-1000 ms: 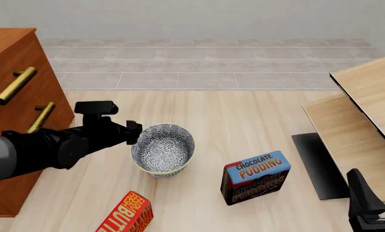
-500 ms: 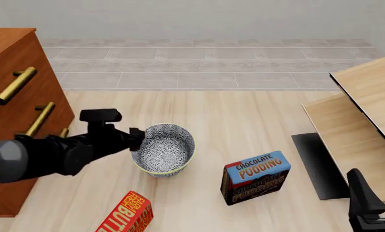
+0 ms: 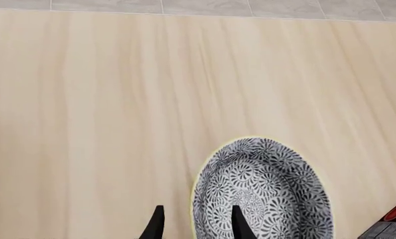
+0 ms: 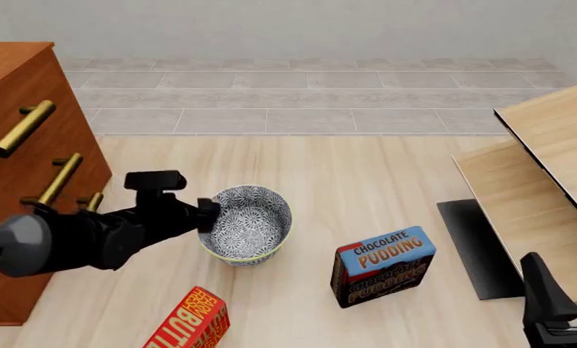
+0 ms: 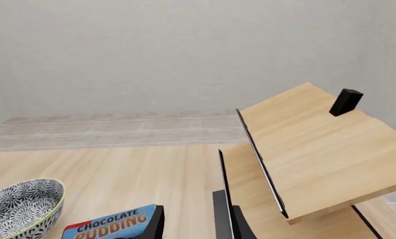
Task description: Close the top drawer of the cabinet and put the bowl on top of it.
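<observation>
The bowl (image 4: 244, 223) sits upright on the pale wooden table (image 4: 366, 181), a little left of the middle, well below the cabinet's top. My left gripper (image 3: 194, 225) reaches in from the left with its fingers apart, straddling the bowl's left wall: one fingertip (image 3: 238, 221) is inside over the patterned bottom, the other (image 3: 155, 226) outside beside the yellowish rim, not yet pressed on it. Just left of the bowl stands the cabinet (image 4: 18, 80), its brass handles facing right; the top drawer (image 4: 22, 127) shows with its bar handle, and I cannot tell whether it is pushed fully in. To the right of the bowl stands the chocolate pudding box (image 4: 383, 267), and nearer, at the front edge, a red butter box (image 4: 189, 321). My right gripper (image 5: 194, 224) waits at the near right with fingers apart, holding nothing, beside the pale wood furniture (image 4: 540, 167)
</observation>
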`<action>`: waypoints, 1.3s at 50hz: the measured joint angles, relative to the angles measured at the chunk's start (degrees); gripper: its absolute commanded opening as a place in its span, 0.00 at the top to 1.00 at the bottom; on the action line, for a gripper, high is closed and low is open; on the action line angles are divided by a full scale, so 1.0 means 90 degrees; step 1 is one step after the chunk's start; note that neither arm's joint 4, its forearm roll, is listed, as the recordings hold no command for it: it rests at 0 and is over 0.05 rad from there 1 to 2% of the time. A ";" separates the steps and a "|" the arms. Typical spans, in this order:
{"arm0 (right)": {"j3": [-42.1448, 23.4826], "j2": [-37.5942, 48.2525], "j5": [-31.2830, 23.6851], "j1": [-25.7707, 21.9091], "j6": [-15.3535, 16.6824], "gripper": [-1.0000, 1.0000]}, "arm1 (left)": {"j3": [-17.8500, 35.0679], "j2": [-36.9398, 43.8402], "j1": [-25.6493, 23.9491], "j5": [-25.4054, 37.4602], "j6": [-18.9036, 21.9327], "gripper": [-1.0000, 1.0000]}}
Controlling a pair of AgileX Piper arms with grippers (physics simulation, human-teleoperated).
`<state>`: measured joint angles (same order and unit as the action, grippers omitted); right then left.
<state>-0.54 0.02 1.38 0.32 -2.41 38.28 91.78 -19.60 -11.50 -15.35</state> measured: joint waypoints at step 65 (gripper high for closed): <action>0.0000 0.0000 -0.0018 0.0006 -0.0017 0.00 | -0.0092 0.0742 -0.0164 -0.0578 -0.0241 0.00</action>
<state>-0.54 0.02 1.22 0.37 -2.57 37.45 98.45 -21.08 -16.71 -17.52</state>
